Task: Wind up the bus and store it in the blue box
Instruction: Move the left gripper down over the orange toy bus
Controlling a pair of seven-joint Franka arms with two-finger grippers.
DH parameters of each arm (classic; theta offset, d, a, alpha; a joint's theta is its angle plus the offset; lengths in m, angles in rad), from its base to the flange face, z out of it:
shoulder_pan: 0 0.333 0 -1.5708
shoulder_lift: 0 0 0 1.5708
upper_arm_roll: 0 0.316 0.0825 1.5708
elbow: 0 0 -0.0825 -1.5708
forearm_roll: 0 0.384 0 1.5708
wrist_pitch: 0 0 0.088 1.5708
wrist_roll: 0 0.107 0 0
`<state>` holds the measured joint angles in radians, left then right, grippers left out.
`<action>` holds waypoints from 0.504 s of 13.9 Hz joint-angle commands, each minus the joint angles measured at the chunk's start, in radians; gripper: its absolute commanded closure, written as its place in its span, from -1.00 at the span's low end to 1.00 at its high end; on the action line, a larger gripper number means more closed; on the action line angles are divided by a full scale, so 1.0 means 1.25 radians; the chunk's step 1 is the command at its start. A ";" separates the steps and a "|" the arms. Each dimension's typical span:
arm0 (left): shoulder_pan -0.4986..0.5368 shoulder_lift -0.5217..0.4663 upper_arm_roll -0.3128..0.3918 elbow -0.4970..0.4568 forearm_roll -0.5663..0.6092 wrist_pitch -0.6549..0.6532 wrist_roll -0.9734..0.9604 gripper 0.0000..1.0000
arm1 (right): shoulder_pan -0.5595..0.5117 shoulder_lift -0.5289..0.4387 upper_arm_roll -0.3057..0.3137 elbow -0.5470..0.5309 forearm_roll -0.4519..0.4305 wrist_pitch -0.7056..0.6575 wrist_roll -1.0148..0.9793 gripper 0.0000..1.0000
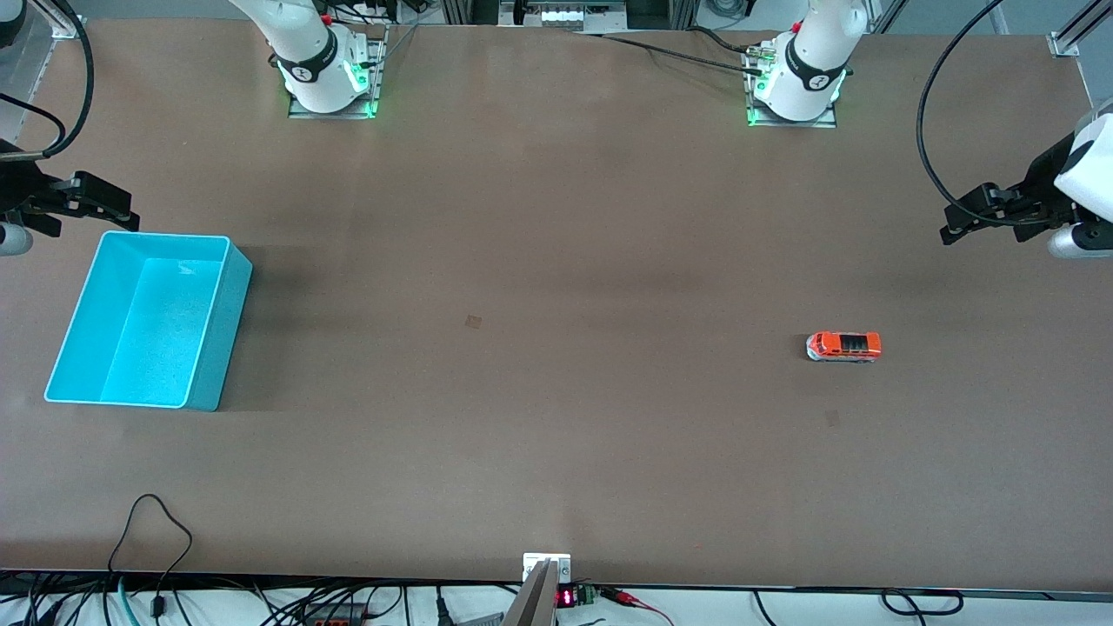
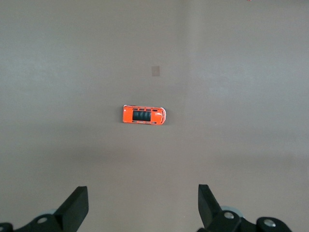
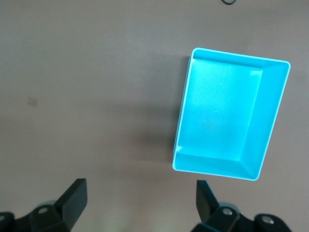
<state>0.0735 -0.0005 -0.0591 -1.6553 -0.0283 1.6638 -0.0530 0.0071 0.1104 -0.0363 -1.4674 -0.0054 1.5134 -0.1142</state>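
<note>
Brown counter [image 1: 556,261] carries the bus [image 1: 843,346] on its wheels toward the left arm's end and the blue box [image 1: 148,320], with nothing in it, toward the right arm's end. I see the left tool [image 2: 143,205] high over the counter near the bus, fingers apart and holding nothing. The right tool [image 3: 141,205] hangs beside the box, likewise spread.

Brown table [image 1: 556,261] carried two things, well apart. Blue box [image 1: 148,320] sat open-topped toward the right arm's end, nothing visible inside; orange bus [image 1: 843,346] stood on its wheels toward the left arm's end. Two small faint square marks [image 1: 473,322] showed on the tabletop, one near the bus.
</note>
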 commanded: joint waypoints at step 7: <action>-0.040 0.044 -0.010 0.010 0.009 -0.044 -0.008 -1.00 | -0.011 -0.011 0.004 -0.004 0.006 -0.009 0.005 -1.00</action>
<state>0.0474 0.0143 -0.0650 -1.6573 -0.0283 1.6377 -0.0541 0.0060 0.1104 -0.0363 -1.4674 -0.0054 1.5127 -0.1142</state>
